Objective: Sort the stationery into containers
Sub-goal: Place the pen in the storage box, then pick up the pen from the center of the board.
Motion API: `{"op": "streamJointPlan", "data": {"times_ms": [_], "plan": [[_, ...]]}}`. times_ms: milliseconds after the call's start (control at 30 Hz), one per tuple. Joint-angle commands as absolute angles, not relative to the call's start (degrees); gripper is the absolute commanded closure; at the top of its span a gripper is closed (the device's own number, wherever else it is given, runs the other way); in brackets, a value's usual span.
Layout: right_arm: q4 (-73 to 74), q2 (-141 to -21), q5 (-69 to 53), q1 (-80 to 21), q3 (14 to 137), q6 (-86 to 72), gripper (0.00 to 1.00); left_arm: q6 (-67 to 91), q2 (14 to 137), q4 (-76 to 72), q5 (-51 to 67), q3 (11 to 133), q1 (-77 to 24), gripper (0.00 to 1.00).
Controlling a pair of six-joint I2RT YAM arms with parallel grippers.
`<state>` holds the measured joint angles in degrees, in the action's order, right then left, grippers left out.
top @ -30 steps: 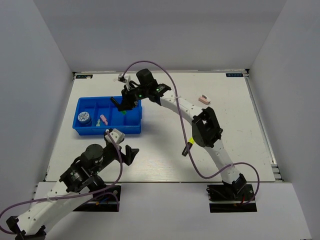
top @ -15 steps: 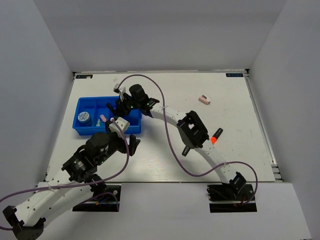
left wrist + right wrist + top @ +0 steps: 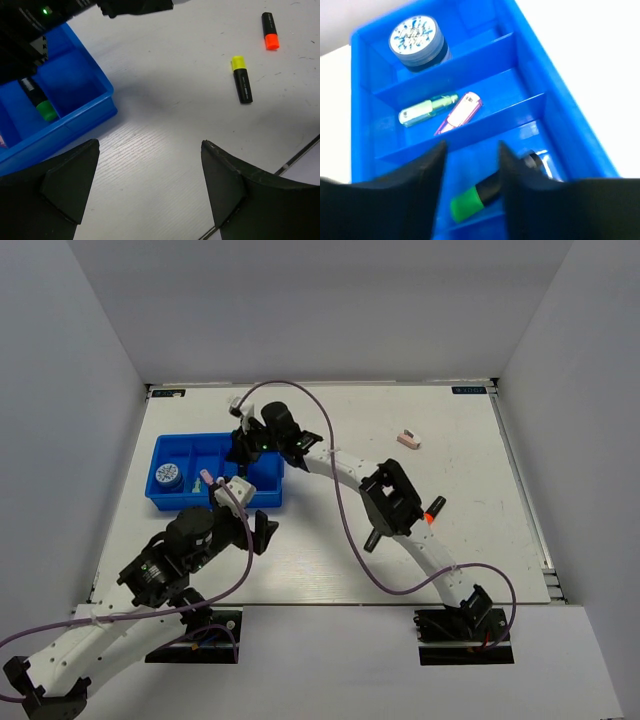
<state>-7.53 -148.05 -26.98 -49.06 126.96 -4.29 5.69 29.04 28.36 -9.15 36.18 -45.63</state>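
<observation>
tray: you've got a glossy bright-blue plastic divided tray [image 3: 362, 110]
right gripper [image 3: 471, 150]: above it, fingers parted
left gripper [image 3: 150, 145]: spread wide beside it
roll: round blue-white roll [image 3: 415, 37], end slot
highlighter: black green-capped highlighter [image 3: 480, 197], third slot
erasers: mint capsule eraser [image 3: 427, 111], pink capsule eraser [image 3: 460, 112], second slot

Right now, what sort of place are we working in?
Probably a robot test booth: plain white walls box in a white table, the left arm and right arm are mounted at its near edge, and a blue divided tray holds a green-capped highlighter.
</observation>
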Motion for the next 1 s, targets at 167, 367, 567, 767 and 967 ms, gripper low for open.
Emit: {"op": "streamJointPlan", "data": {"times_ms": [167, 367, 567, 767, 967], "plan": [[13.04, -129.04, -11.1, -45.27, 127.45, 5.68, 1.0, 10.01, 36.01, 31.02, -0.71, 44.81, -45.88, 0.82], [35.31, -111.64, -1.39, -38.06, 108.68, 17.39, 0.4, 13.97, 55.79, 33.75, 4.75, 52.54, -49.11, 0.54], [46.87, -93.45, -3.24, -27.27, 86.55, 13.01, 1.0, 13.62, 77.39, 31.91, -3.24, 63.45, -59.76, 0.12], [39.9, -80.25, -5.97, -18.2, 64.53, 8.8, 1.0, 15.2, 95.06, 28.57, -6.67, 72.06, -63.72, 0.12], [41.57, -77.88, -12.91, -10.73, 63.28, 7.21, 1.0, 16.87, 106.6, 26.46, -10.02, 78.83, -64.77, 0.13]]}}
